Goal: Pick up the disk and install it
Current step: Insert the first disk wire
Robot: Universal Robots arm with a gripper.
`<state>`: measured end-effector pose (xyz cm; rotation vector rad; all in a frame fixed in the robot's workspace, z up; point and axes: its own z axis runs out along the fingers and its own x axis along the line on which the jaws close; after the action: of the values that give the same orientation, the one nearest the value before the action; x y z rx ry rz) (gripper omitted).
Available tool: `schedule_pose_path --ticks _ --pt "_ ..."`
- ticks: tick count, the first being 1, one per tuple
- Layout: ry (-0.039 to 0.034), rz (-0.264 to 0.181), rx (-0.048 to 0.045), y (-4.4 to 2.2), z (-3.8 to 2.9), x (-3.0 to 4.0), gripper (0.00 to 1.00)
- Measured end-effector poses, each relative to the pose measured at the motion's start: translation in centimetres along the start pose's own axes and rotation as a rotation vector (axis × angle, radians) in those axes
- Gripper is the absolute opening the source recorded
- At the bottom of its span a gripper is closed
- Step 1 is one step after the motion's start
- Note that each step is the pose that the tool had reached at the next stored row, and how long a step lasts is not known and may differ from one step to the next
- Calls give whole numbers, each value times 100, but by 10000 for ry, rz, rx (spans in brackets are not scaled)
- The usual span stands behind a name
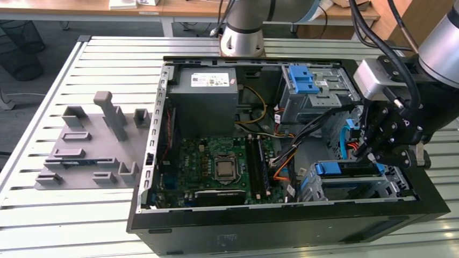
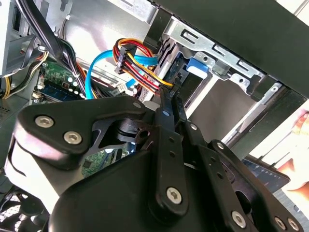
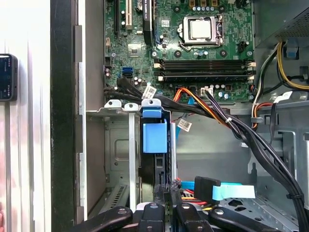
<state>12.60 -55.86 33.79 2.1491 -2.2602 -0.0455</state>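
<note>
Bench: slatted metal table with an open computer case lying on its side. A grey moulded fixture sits on the table, just beside the case on the exterior view's left.

Inside the case:
- The power supply box is at the far end.
- The green motherboard is nearer the camera than the box.
- A blue latch piece sits on the far drive bay, at the exterior view's right.

Disk: it stands on edge in the near drive cage, at the exterior view's lower right corner of the case. In the first wrist view the disk shows edge-on between the cage's metal rails, its blue frame tab toward the motherboard. In the second wrist view the blue frame sits inside the cage mouth.

Gripper: it hangs over that cage, lined up with the disk. In both wrist views the gripper has its fingers drawn together, narrower than the disk's edge. The tips are right at the disk's end that faces out of the cage. I cannot tell whether they touch it. Nothing is pinched between them.

Cables: an orange, red and yellow bundle runs just beside the fingertips. A flat light-blue cable lies near them in the bay.
</note>
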Motion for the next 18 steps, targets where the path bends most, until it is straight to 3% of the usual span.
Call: schedule_pose_path --ticks 13,18 --pt "2 85 -75 -17 25 -1 16" --pt "4 112 -162 -24 24 -1 16"
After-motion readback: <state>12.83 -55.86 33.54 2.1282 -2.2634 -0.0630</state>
